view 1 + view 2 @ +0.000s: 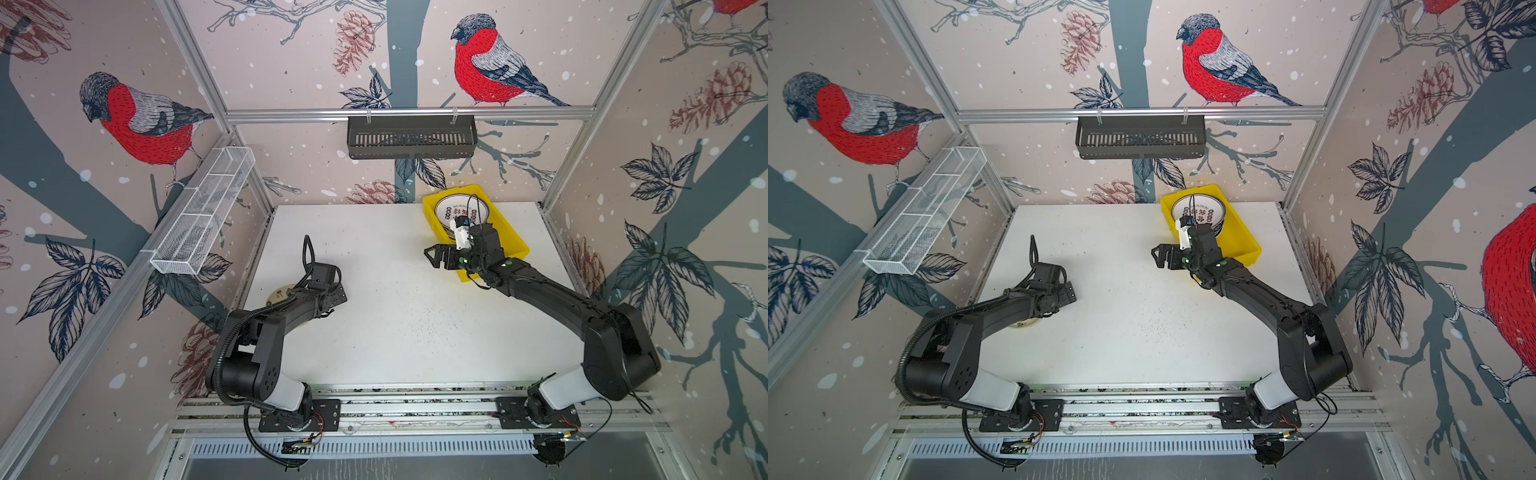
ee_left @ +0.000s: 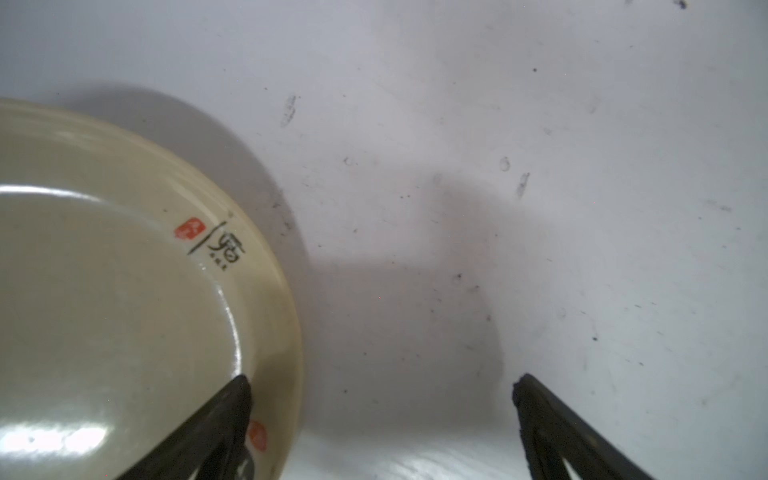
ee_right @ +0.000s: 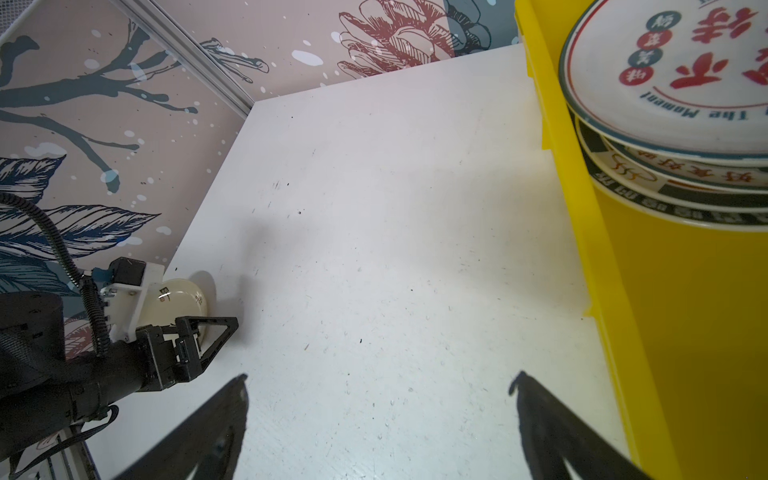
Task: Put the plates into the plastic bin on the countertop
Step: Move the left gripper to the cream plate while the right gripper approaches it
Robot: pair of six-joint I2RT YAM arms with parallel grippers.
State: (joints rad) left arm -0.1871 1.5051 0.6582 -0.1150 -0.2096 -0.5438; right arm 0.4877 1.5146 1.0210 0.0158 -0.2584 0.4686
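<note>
Plates (image 1: 453, 210) lie stacked in the yellow bin (image 1: 513, 245) at the bench's (image 1: 395, 324) upper right, while one cream plate (image 1: 281, 294) is left at centre left by the wide-open, empty left tool (image 2: 382, 382); the right tool (image 3: 380, 380) gapes empty too.

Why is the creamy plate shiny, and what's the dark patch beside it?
In the left wrist view, light glares off the cream plate; the dark patch is shadow cast on the countertop; in the right wrist view it shows only a tiny glint.
</note>
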